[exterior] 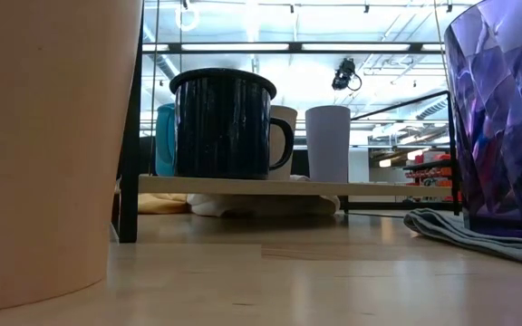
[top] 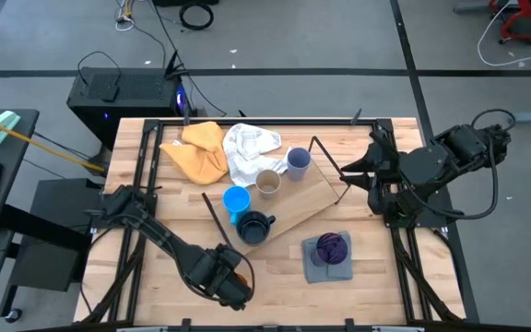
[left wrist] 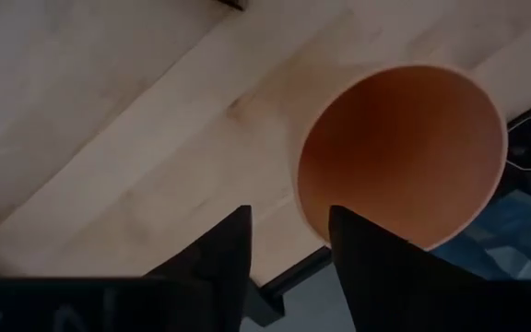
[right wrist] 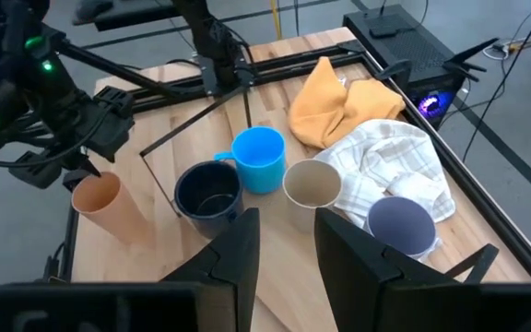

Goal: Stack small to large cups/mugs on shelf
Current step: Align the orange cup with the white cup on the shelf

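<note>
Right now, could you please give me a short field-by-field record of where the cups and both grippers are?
on shelf: navy mug, blue mug, beige cup, lavender cup
off shelf: purple cup on grey cloth; orange cup on the tabletop
left gripper: at the orange cup's rim, near table edge, jaws open
right gripper: waiting at far right, jaws open

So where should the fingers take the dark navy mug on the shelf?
Take the dark navy mug by its rim, from straight above, one finger inside and one outside. It stands upright with its mouth open. The bright blue mug sits close beside it, so choose the rim section facing away from that mug and clear of the handle.
</note>
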Tool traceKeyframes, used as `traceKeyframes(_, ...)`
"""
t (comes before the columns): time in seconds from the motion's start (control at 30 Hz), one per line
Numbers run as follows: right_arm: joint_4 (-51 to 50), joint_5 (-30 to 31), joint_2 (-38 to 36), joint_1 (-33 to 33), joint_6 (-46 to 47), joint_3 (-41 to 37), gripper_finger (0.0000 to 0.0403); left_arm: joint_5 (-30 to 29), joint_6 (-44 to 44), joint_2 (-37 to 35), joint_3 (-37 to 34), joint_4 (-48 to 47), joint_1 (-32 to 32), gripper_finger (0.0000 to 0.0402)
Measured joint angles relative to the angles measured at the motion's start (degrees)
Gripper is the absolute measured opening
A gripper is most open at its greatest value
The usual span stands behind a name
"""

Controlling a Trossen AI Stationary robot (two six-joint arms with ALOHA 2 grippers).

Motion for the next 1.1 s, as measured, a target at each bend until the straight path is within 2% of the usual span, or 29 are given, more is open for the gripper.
traceKeyframes(0.77, 0.6, 0.0, 0.0, 0.0, 0.1, 0.0, 0.0113, -4.4, 2.1, 0.0, 0.0, 1.7, 1.5, 0.0156)
traceKeyframes(1.1, 0.6, 0.0, 0.0, 0.0, 0.1, 0.0, 0.0113, -2.3, 2.5, 0.1, -3.8, 5.5, 1.5, 0.0156)
